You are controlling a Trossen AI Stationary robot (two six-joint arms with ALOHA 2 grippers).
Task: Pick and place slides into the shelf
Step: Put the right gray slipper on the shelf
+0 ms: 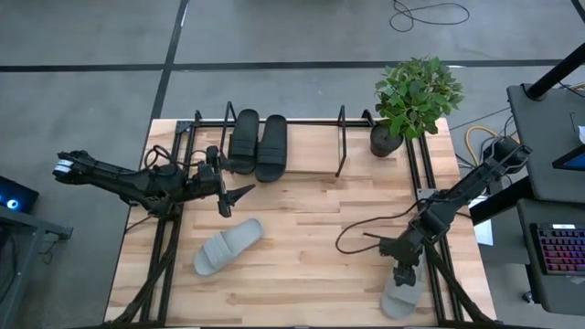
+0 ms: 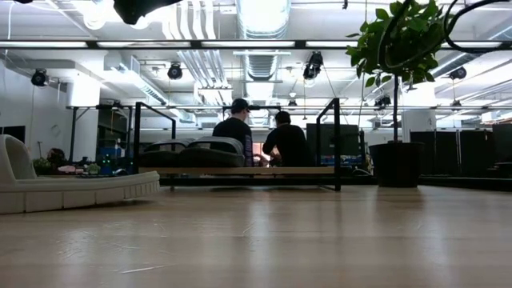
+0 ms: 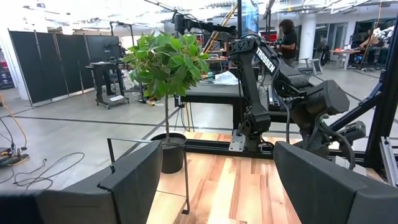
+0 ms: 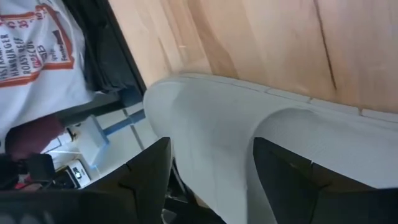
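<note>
Two black slides lie side by side on the shelf, a black wire rack at the table's far edge; the low view shows them on its board. One light grey slide lies flat on the table left of centre and appears large in the low view. The second light grey slide lies at the near right edge. My right gripper is open and points down at it, with the strap between its fingers. My left gripper is open, held level and pointing right. My right gripper comes at the light grey slide's strap from above, one finger on each side of it. The slide lies at the table's near right edge. I cannot tell whether the fingers touch it.
A potted plant stands at the far right corner beside the shelf; its pot shows in the low view. A black cable loops over the table near the right arm. Two people sit beyond the far edge.
</note>
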